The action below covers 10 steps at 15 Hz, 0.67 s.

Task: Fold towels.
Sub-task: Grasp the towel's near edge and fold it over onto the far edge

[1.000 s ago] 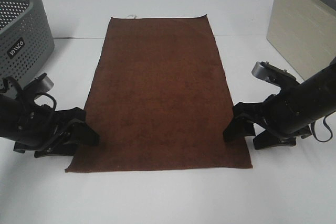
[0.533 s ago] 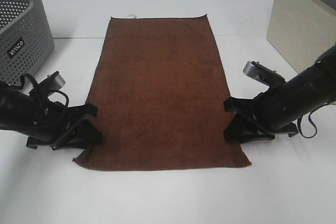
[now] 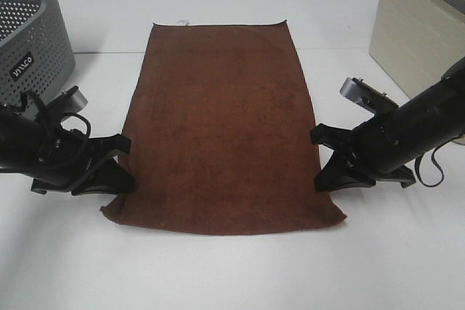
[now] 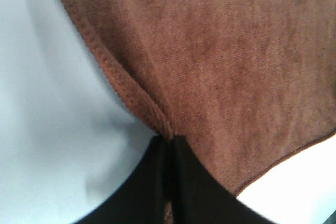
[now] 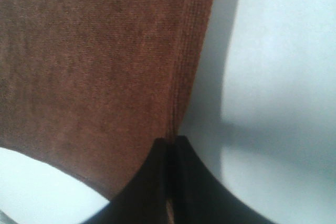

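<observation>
A dark reddish-brown terry towel (image 3: 225, 121) with thin hems is spread on the white counter (image 3: 232, 274), its length laid from 12 to 6 o'clock. Near the 6 o'clock end, both long edges are pinched, by the left pincer (image 4: 169, 145) and the right pincer (image 5: 170, 142).

The exterior camera overlooks the whole table (image 3: 218, 281) from high. Each wrist camera closely faces one side edge of the towel (image 3: 221, 121), also visible in the exterior view.

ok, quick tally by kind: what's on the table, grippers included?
towel: 1
basket: 1
grippers: 2 (left gripper, right gripper)
beige bin: 1
Total: 5
</observation>
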Motion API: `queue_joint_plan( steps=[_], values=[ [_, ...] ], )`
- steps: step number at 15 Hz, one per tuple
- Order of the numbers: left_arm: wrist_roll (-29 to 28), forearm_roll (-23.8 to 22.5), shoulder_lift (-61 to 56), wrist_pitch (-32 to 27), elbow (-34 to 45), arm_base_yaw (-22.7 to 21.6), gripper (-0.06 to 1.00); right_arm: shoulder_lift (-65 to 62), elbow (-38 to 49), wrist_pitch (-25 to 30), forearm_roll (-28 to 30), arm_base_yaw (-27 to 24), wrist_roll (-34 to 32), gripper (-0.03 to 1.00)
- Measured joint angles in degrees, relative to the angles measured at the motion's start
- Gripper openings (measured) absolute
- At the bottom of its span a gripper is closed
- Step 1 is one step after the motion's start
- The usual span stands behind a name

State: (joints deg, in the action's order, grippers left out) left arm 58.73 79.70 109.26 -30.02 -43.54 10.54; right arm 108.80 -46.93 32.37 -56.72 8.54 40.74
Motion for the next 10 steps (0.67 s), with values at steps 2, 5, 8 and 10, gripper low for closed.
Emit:
queue_joint_plan(
  steps=[2,5,8,10],
  values=[
    [-3.4,-3.8,-2.6,-0.2,0.7,0.0,0.01,-1.9,0.2,2.1,1.4,0.0,-3.1,0.00],
    [-4.3,-5.3,-7.2,-0.2,8.4,0.0,0.01,-5.6,5.7,1.7,2.3,2.2,-4.3,0.00],
    [-4.3,-5.3,-12.3,-0.1,16.0,0.0,0.01,-8.5,12.1,-1.0,2.2,8.0,-4.5,0.00],
    [-4.3,-5.3,-16.2,-0.1,21.0,0.0,0.01,-9.8,16.8,-4.7,1.1,11.2,-5.2,0.00]
  ],
)
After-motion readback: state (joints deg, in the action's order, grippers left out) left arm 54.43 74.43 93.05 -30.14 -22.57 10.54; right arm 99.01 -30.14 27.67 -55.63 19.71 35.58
